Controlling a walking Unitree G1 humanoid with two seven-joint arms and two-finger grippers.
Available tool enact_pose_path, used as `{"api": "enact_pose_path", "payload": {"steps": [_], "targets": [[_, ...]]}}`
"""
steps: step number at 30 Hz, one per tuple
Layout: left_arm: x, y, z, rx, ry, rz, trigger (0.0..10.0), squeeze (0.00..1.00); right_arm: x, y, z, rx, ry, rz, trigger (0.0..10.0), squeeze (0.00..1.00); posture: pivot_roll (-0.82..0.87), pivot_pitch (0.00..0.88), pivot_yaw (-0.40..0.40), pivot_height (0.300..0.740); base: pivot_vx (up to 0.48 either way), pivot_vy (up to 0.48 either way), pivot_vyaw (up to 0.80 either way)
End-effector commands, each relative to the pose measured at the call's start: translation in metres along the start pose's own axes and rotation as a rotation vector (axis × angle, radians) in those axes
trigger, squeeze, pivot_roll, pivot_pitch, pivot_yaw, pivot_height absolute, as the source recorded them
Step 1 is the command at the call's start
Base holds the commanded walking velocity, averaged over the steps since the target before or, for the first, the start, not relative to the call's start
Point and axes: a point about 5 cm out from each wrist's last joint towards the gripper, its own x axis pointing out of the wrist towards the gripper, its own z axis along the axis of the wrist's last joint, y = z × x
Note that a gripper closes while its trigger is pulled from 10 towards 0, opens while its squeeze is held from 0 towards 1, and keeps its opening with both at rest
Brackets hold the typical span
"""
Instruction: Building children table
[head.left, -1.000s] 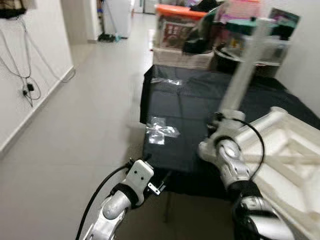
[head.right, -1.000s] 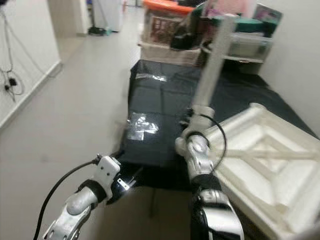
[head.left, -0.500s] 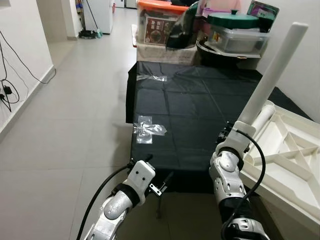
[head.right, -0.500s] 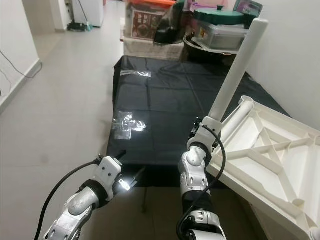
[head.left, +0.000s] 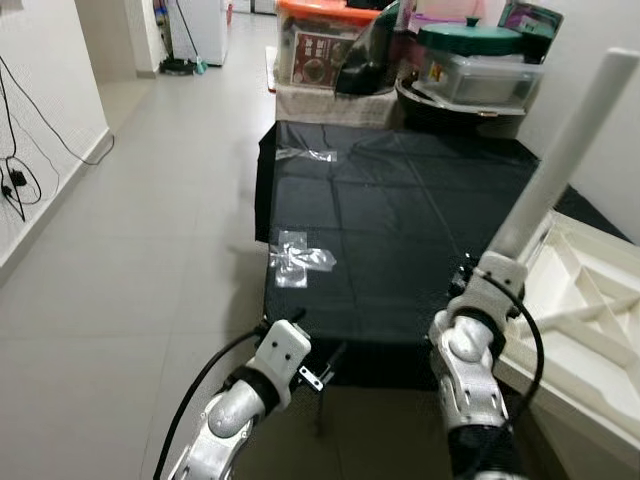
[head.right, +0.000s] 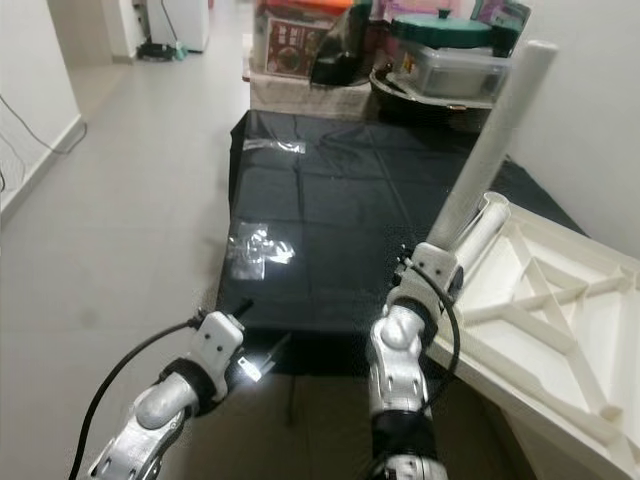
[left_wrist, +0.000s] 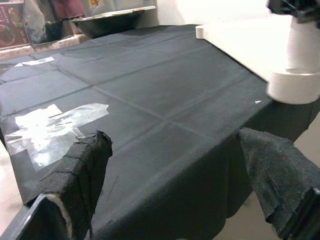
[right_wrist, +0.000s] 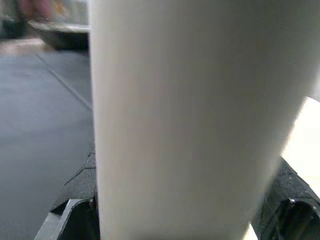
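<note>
My right gripper (head.left: 488, 270) is shut on the lower end of a long white table leg (head.left: 568, 152), which slants up and to the right above the black-covered table (head.left: 380, 220). In the right wrist view the leg (right_wrist: 190, 120) sits between the two black fingers (right_wrist: 74, 220). The upturned white tabletop (head.right: 545, 300) lies on the right side of the table, with its ribbed underside up and a corner socket (head.right: 482, 228) just behind the leg. My left gripper (left_wrist: 175, 165) hangs open and empty, low at the table's near edge.
A patch of clear tape (head.left: 300, 260) is stuck near the table's front left corner. Storage boxes (head.left: 330, 50) and a lidded pot (head.left: 470, 60) crowd the far end. Open tiled floor (head.left: 150, 220) runs along the left, with a wall and cables (head.left: 15, 180).
The view swung and was blurred a second ago and is steady now. My right gripper has shifted the leg slightly right and nearer me. The left gripper has stayed put.
</note>
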Motion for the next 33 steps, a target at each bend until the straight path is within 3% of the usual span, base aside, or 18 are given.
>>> {"api": "enact_pose_path", "payload": {"steps": [1,9,13,16,22,24,26,31,33], "targets": [[0.0,-0.003,0.001,-0.013,0.002,-0.009,10.0,0.0,0.008,-0.015,0.0,-0.015,-0.001,-0.062,10.0,0.0,0.13,0.0,-0.111,0.74,0.0,0.0,0.0],[-0.001,-0.003,0.001,-0.013,0.001,-0.011,10.0,0.0,0.028,-0.03,0.011,-0.033,-0.045,-0.118,10.0,0.0,0.13,0.0,-0.107,0.74,0.0,0.0,0.0],[-0.001,-0.003,0.001,-0.012,0.0,-0.007,10.0,0.0,0.053,-0.052,0.029,-0.046,-0.086,-0.192,10.0,0.0,0.13,0.0,-0.114,0.74,0.0,0.0,0.0],[-0.001,-0.003,0.001,-0.011,0.0,-0.006,10.0,0.0,0.063,-0.059,0.036,-0.029,-0.099,-0.156,10.0,0.0,0.13,0.0,-0.114,0.74,0.0,0.0,0.0],[-0.001,-0.002,0.001,-0.011,0.0,-0.006,10.0,0.0,0.062,-0.056,0.037,-0.018,-0.101,-0.092,10.0,0.0,0.13,0.0,-0.111,0.74,0.0,0.0,0.0],[-0.001,-0.002,0.001,-0.01,0.001,-0.008,10.0,0.0,0.05,-0.043,0.025,-0.024,-0.064,-0.031,10.0,0.0,0.13,0.0,-0.109,0.74,0.0,0.0,0.0],[-0.001,-0.002,0.001,-0.01,0.001,-0.008,10.0,0.0,0.05,-0.043,0.025,-0.024,-0.064,-0.031,10.0,0.0,0.13,0.0,-0.109,0.74,0.0,0.0,0.0],[-0.001,-0.002,0.002,-0.011,0.001,-0.008,10.0,0.0,0.034,-0.021,0.014,-0.022,-0.005,0.036,10.0,0.0,0.13,0.0,-0.11,0.74,0.0,0.0,0.0],[-0.001,-0.002,0.002,-0.011,0.001,-0.008,10.0,0.0,0.034,-0.021,0.014,-0.022,-0.005,0.036,10.0,0.0,0.13,0.0,-0.11,0.74,0.0,0.0,0.0]]}}
